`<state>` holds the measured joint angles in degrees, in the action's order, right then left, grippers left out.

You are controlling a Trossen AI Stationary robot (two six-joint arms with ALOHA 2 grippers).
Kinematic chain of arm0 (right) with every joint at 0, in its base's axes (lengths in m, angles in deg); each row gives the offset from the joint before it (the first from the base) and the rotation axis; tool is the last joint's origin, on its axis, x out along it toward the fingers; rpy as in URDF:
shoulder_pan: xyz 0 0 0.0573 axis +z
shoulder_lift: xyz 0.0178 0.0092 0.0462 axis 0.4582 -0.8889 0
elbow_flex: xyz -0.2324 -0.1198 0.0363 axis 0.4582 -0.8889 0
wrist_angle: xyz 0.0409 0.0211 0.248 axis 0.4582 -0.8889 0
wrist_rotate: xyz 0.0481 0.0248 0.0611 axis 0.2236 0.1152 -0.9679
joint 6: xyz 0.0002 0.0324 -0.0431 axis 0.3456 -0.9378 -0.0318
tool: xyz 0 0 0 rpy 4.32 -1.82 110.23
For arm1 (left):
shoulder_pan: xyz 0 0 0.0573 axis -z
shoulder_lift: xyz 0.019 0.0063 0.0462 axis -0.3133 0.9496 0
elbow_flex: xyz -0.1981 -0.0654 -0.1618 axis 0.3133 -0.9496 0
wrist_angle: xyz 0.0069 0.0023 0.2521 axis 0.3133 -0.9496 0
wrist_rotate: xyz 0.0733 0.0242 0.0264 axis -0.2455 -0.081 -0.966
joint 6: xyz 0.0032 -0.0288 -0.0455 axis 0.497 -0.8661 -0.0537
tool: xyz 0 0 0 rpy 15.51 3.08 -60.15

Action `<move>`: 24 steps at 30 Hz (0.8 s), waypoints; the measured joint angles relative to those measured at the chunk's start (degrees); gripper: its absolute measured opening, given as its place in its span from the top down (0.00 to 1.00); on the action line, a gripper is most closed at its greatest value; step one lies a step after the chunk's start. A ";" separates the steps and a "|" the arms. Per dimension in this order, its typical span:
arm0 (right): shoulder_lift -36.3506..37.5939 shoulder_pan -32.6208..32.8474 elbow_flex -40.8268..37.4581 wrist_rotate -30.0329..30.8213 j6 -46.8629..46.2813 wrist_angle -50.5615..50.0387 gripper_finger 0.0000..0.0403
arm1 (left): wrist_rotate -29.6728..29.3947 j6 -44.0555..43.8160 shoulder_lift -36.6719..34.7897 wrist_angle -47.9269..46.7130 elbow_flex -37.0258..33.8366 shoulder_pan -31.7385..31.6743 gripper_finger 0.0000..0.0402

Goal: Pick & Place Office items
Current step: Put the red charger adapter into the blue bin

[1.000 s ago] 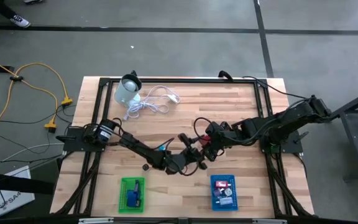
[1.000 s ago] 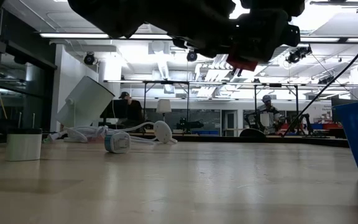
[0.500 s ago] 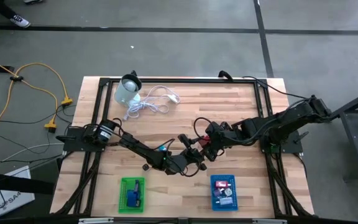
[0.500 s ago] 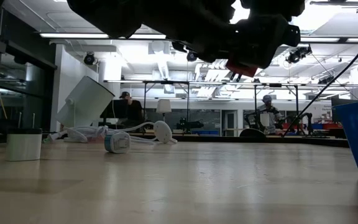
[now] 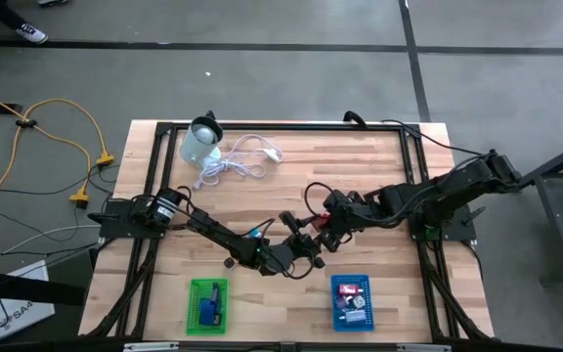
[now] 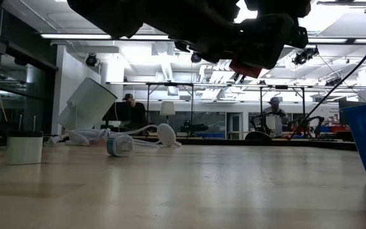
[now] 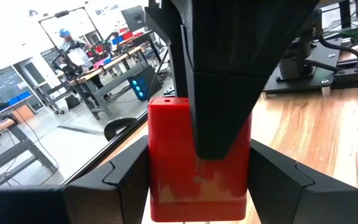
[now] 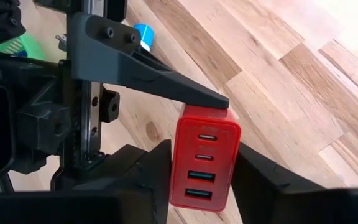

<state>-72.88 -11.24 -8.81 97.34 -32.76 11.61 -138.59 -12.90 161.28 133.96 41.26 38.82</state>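
Note:
A red block-shaped charger (image 7: 197,162) with a column of ports on one face (image 8: 205,158) hangs in the air over the table's middle (image 5: 326,238). Both grippers are shut on it. My left gripper (image 7: 197,205) reaches in level from the table's left (image 5: 301,256). My right gripper (image 8: 205,199) slants down on it from the right (image 5: 318,235). In the low view the charger shows as a red corner (image 6: 250,67) under the dark arms. My left gripper pinches the charger's two narrow sides (image 7: 157,168) between its fingers (image 7: 123,186), coming in level from the table's left. The charger is lifted clear of the table. My right gripper pinches the charger's two broad faces beside the port face (image 8: 182,162) between its fingers (image 8: 142,174). It comes slanting down from the right, and one finger (image 7: 219,81) lies along the broad face. The charger hangs clear of the wood.
A green tray (image 5: 208,305) and a blue tray (image 5: 352,301) with small pieces stand near the front edge. A pale container (image 5: 201,144) and a white cable (image 5: 233,161) lie at the far left. A small blue-and-white piece (image 8: 144,32) lies on the table below the grippers.

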 joint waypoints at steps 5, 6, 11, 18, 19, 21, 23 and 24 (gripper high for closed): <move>0.00 0.00 0.00 -0.04 0.00 0.01 0.69 | -0.02 -0.05 0.00 -0.04 0.00 0.02 0.47; 0.00 0.00 0.00 -0.04 0.06 0.01 0.69 | -0.01 -0.12 0.00 -0.04 0.00 0.02 0.47; 0.00 0.02 0.00 -0.17 0.22 0.03 0.70 | 0.03 -0.20 0.00 -0.07 0.00 0.02 0.44; 0.00 0.09 0.00 -0.42 0.90 0.19 0.71 | 0.51 -2.43 0.00 -0.07 0.00 0.00 0.41; 0.00 0.09 0.00 -0.39 0.88 0.21 0.71 | 0.50 -2.62 0.00 -0.07 0.00 0.00 0.41; 0.00 0.09 0.00 -0.39 0.86 0.21 0.71 | 0.50 -2.57 0.00 -0.07 0.00 0.00 0.41; 0.00 0.09 0.00 -0.36 0.86 0.24 0.72 | 0.49 -2.20 0.00 -0.04 0.00 0.00 0.41; 0.00 0.09 0.00 -0.33 0.84 0.27 0.72 | 0.47 -1.98 0.00 -0.04 0.00 0.00 0.41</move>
<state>-72.88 -11.15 -8.81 97.01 -31.92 11.88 -138.13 -14.88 161.28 133.92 41.25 38.82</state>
